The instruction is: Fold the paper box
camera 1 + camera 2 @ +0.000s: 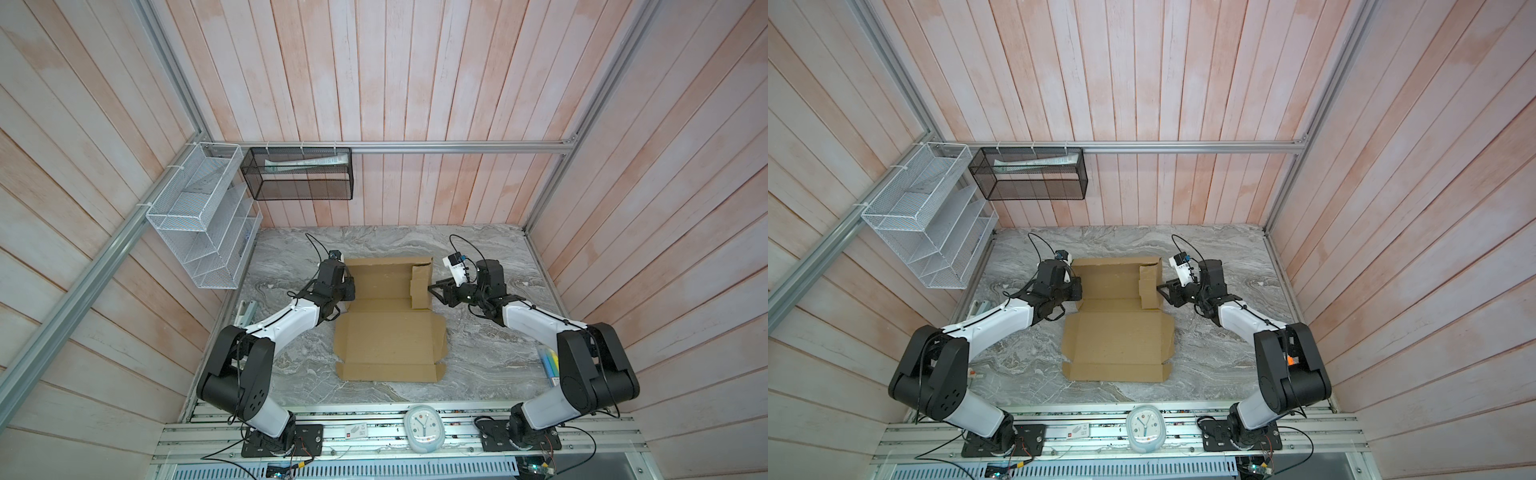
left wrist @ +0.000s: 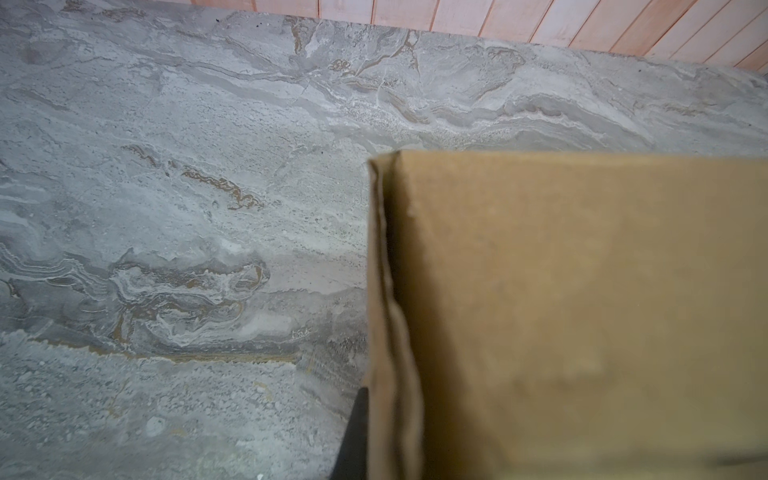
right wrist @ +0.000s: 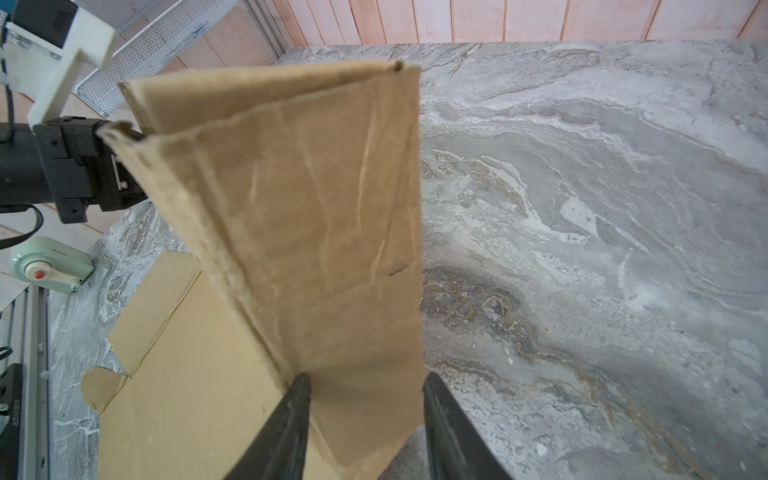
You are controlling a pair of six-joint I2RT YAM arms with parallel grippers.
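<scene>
1. The plain brown corrugated cardboard paper box point(image 1: 388, 338) lies in the middle of the grey marble-patterned tabletop point(image 1: 490, 365), between the two arms. It is unprinted and only partly folded.
2. Nearest is a narrow front strip point(image 1: 388, 372), lying flat, with a small tab at each end.
3. Behind it the wide lid panel point(image 1: 388, 328) also lies flat, with a slim side flap along its left and right edges.
4. Farther on, past a crease, the tray half has its walls raised. In both top views the far wall point(image 1: 386, 262) stands up along the far edge.
5. The left gripper point(image 1: 351, 289) is clamped together on the tray's left wall point(image 2: 540, 291). The left wrist view shows one black finger point(image 2: 353, 436) against the wall's outer face.
6. The right side flap point(image 3: 307, 216), creased and wrinkled, stands upright. The right gripper point(image 3: 365, 384) has its jaws apart, with its fingertips at the flap's base, one by each edge.
</scene>
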